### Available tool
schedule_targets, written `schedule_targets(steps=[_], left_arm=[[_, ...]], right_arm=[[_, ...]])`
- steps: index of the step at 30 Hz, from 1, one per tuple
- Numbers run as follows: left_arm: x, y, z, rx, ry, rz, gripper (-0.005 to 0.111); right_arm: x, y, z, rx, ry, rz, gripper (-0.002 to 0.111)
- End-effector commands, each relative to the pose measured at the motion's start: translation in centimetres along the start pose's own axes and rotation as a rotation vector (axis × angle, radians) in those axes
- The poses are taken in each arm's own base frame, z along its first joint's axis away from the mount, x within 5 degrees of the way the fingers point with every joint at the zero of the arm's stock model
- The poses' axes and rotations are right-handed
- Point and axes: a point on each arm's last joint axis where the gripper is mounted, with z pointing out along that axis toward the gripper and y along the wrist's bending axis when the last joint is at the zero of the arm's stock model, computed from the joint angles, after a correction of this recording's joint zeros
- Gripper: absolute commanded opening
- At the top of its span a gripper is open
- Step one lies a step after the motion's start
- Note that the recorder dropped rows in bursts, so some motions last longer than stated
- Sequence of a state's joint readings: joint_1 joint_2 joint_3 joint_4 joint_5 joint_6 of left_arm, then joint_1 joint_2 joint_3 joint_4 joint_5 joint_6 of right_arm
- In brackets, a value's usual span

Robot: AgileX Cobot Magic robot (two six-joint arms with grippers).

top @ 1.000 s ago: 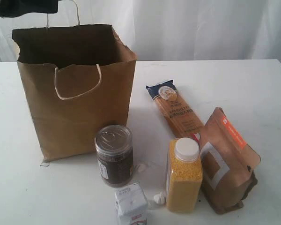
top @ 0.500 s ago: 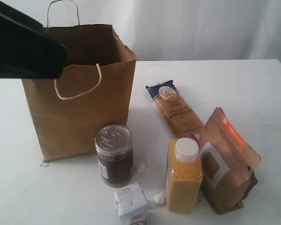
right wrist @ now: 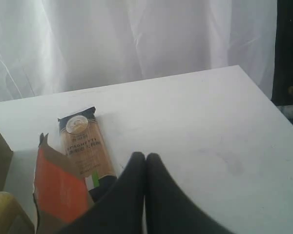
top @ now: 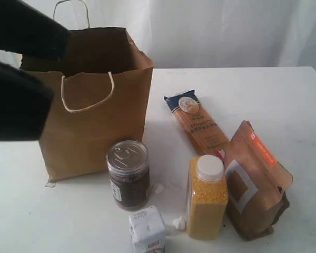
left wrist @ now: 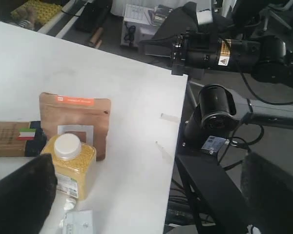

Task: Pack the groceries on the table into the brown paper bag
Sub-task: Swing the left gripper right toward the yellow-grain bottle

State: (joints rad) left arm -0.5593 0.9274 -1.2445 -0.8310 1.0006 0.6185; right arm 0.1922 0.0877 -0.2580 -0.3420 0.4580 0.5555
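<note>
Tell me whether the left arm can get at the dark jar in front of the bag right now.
Probably yes. The left gripper is open, and nothing covers the dark jar; bare table lies on that arm's side. Only the carton stands close in front.

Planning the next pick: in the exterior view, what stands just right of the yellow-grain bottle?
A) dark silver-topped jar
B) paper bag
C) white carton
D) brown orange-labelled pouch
D: the brown orange-labelled pouch stands upright close beside the yellow-grain bottle, on its right in that view.
</note>
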Motion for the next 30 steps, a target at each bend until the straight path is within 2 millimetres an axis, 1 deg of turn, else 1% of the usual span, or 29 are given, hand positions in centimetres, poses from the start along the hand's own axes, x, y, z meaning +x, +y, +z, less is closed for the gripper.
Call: schedule_targets(steps=[1, 4, 7, 10, 13, 17, 19, 22, 23, 24, 25, 27, 28, 29, 30], left_arm=[[0.0, -0.6, -0.2, 0.035, -0.002, 0.014, 0.105], [-0.1, -0.4, -0.2, 0.014, -0.014, 0.019, 0.105], [-0.1, 0.2, 0.0, -0.031, -0.009, 0.046, 0.105], [-0.1, 0.9, 0.4, -0.049, 0.003, 0.04, 0.105], [0.0, 1.8, 1.2, -0.048, 0.025, 0.022, 0.105], [0.2, 3.2, 2.5, -0.038, 0.058, -0.014, 0.105], [0.3, 4.3, 3.4, -0.04, 0.073, -0.022, 0.105], [0.6, 6.1, 5.0, -0.041, 0.099, -0.027, 0.105], [0.6, 6.4, 5.5, -0.039, 0.103, -0.022, 0.105], [0.7, 6.6, 6.6, -0.024, 0.111, -0.016, 0.105], [0.7, 6.7, 7.3, -0.012, 0.117, -0.017, 0.105], [0.8, 6.9, 10.4, 0.005, 0.125, -0.027, 0.105], [0.8, 6.9, 11.2, -0.003, 0.13, -0.033, 0.105], [1.1, 7.0, 12.7, -0.047, 0.148, -0.044, 0.105], [1.3, 7.2, 13.4, -0.075, 0.164, -0.052, 0.105]], right_arm=[[-0.1, 0.0, -0.1, -0.003, -0.019, -0.003, 0.0], [0.8, 0.0, 0.4, -0.013, -0.011, -0.009, 0.0], [2.9, -0.2, 1.3, -0.03, 0.001, -0.033, 0.0], [5.3, -0.8, 1.9, -0.008, 0.082, -0.043, 0.0], [7.2, -1.3, 2.3, 0.014, 0.148, -0.051, 0.0], [7.2, -1.2, 2.3, 0.005, 0.136, -0.045, 0.0], [7.2, -1.2, 2.3, 0.005, 0.136, -0.045, 0.0], [7.2, -1.2, 2.3, 0.006, 0.136, -0.03, 0.0], [7.2, -1.2, 2.3, 0.006, 0.136, -0.03, 0.0], [7.2, -1.2, 2.3, 0.006, 0.136, -0.03, 0.0], [7.2, -1.2, 2.3, 0.006, 0.136, -0.03, 0.0], [7.2, -1.2, 2.3, 0.006, 0.136, -0.03, 0.0], [7.2, -1.2, 2.3, 0.006, 0.136, -0.03, 0.0], [7.2, -1.2, 2.3, 0.006, 0.136, -0.03, 0.0], [7.2, -1.2, 2.3, 0.006, 0.136, -0.03, 0.0]])
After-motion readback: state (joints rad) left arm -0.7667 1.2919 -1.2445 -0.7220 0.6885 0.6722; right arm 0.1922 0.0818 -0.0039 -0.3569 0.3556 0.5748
